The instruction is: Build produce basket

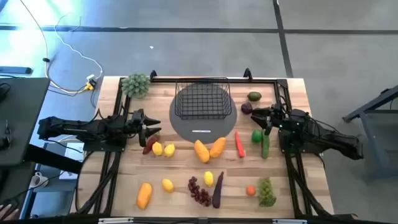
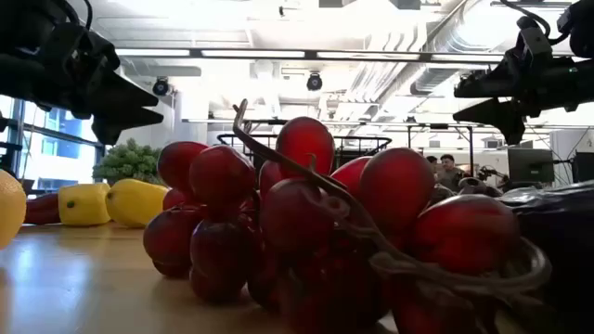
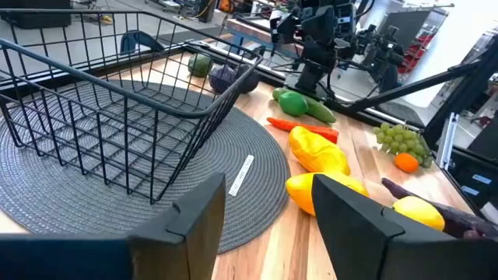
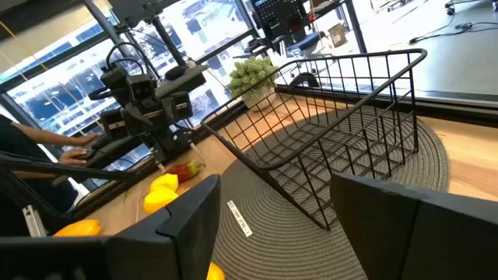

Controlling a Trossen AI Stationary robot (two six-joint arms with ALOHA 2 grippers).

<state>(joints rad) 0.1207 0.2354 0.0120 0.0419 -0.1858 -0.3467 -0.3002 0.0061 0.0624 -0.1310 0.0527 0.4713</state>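
Level over wooden table (image 1: 186, 174) — left gripper (image 1: 151, 128) and right gripper (image 1: 260, 116) flanking basket (image 1: 203, 99), fingers apart, holding nothing.

Empty wire basket (image 1: 202, 99) upright — produce (image 1: 208, 149) scattered nearby

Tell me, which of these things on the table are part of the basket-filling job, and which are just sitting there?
Part of the job: the basket, empty; the produce scattered over the table; left gripper and right gripper, both open and holding nothing.

Lying about: round grey mat under the basket; leafy bunch.
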